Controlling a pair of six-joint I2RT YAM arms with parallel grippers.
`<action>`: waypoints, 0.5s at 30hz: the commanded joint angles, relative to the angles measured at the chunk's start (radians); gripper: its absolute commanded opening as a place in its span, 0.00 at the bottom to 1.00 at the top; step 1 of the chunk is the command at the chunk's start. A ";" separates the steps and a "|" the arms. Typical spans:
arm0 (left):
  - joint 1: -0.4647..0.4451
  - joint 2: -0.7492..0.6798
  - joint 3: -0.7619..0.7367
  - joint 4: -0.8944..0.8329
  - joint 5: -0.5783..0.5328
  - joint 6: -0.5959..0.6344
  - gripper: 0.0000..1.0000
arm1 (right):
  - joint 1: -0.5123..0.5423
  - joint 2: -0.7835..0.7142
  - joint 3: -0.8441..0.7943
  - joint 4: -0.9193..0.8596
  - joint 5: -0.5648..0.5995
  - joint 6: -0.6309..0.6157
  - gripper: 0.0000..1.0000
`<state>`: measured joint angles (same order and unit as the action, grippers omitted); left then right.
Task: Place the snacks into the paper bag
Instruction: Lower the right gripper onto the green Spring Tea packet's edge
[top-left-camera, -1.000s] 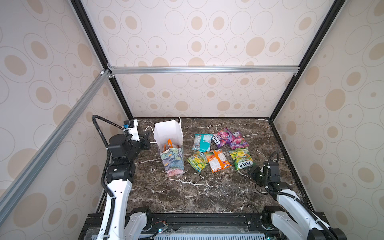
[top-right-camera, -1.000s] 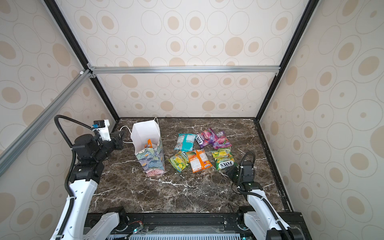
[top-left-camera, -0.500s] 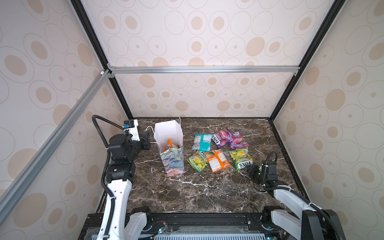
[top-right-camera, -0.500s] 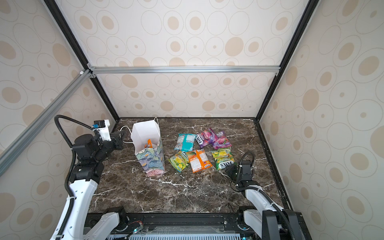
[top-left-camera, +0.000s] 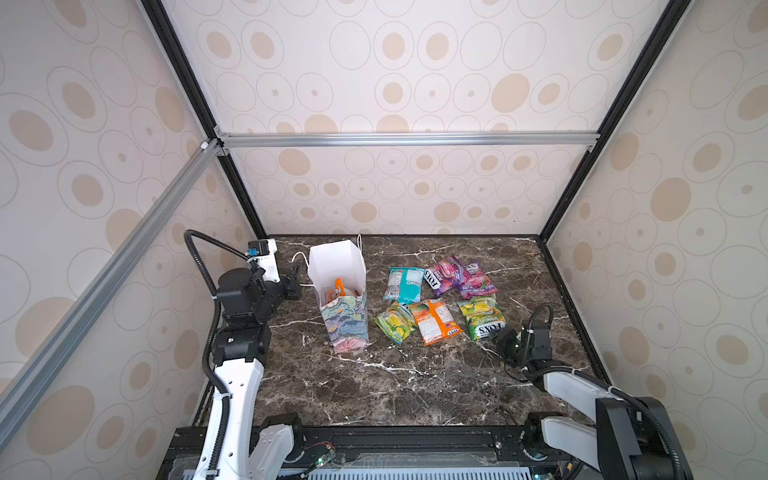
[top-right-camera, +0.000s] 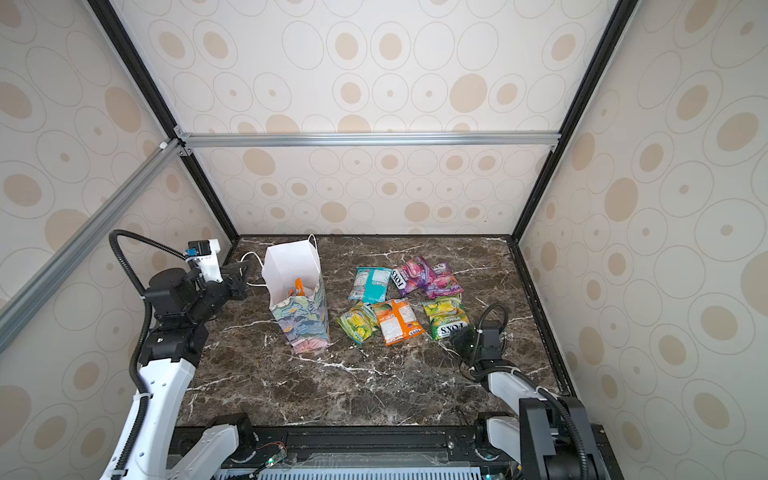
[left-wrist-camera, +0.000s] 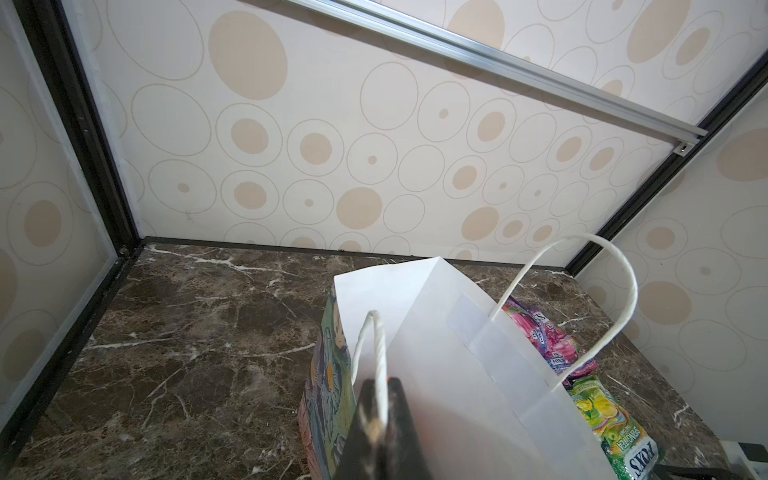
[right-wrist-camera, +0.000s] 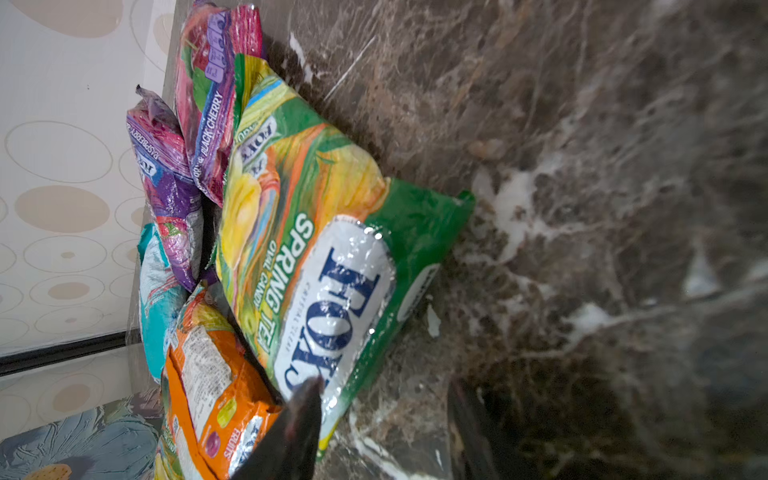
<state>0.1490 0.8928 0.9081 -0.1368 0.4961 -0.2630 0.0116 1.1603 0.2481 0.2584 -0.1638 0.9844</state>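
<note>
A lab-style robot cell: black posts (top-left-camera: 190, 83) and an aluminium rail (top-left-camera: 407, 139) frame panels (top-left-camera: 415, 62) papered with beige circles around a marble worktop (top-left-camera: 395, 386), two arms (top-left-camera: 232, 386) mounted at its front.

Cream walls (top-left-camera: 415, 62) printed with beige ovals and thin rings close in 3 sides. Black posts (top-left-camera: 240, 189) mark the 2 far corners. Aluminium rails (top-left-camera: 407, 139) cross the far and left walls. The tabletop (top-left-camera: 374, 386) is dark brown marble with white veins, evenly lit.

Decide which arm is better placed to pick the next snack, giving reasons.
Right: the right hand is open at the green packet; the left hand is shut on the paper bag's cord handle.
</note>
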 joint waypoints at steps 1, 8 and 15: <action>0.005 -0.002 0.006 0.008 0.016 0.009 0.00 | -0.005 0.020 -0.015 0.057 0.005 0.017 0.50; 0.006 -0.001 0.007 0.008 0.013 0.009 0.00 | -0.007 0.046 -0.008 0.079 -0.003 0.005 0.49; 0.004 -0.009 0.005 0.007 0.008 0.011 0.00 | -0.007 0.105 -0.010 0.147 -0.019 0.023 0.48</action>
<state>0.1490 0.8928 0.9077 -0.1368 0.4957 -0.2630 0.0109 1.2369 0.2481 0.3676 -0.1719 0.9844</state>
